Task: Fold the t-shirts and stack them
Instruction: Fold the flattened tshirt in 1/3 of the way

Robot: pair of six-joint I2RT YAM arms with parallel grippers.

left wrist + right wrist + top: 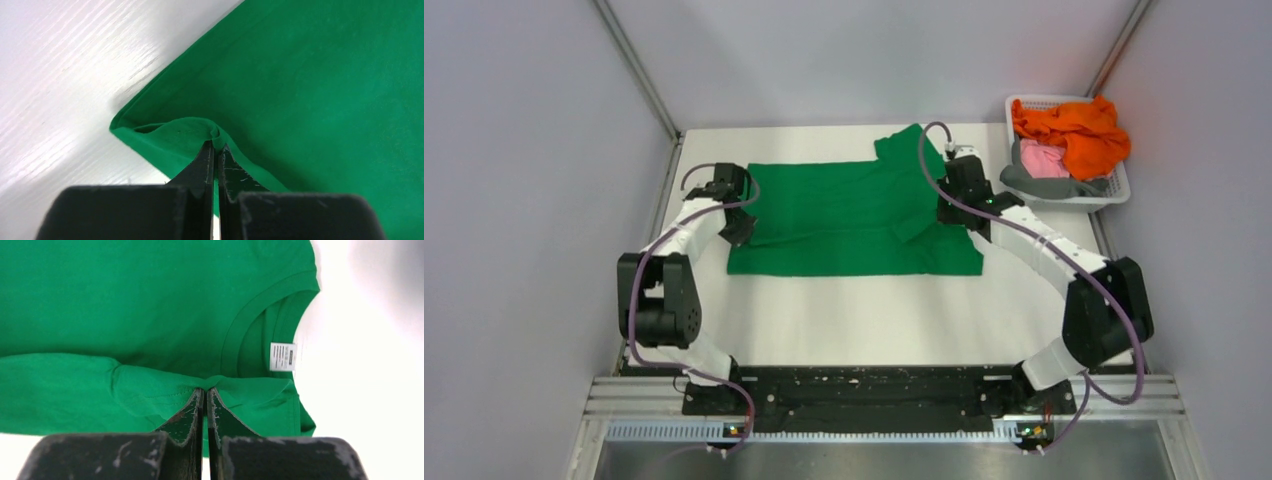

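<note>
A bright green t-shirt (854, 215) lies spread sideways on the white table, collar towards the right. My left gripper (736, 228) is shut on its hem corner (200, 131) at the shirt's left edge. My right gripper (946, 212) is shut on a fold of green cloth (215, 382) by the shoulder, just below the collar and its white label (283, 356). An orange t-shirt (1074, 130), a pink one (1042, 158) and a grey one (1049, 184) are heaped in the basket.
A white lattice basket (1119, 192) stands at the table's back right corner, close to the right arm. Grey walls close in the table on both sides. A black and metal rail with the arm bases runs along the near edge (854, 390).
</note>
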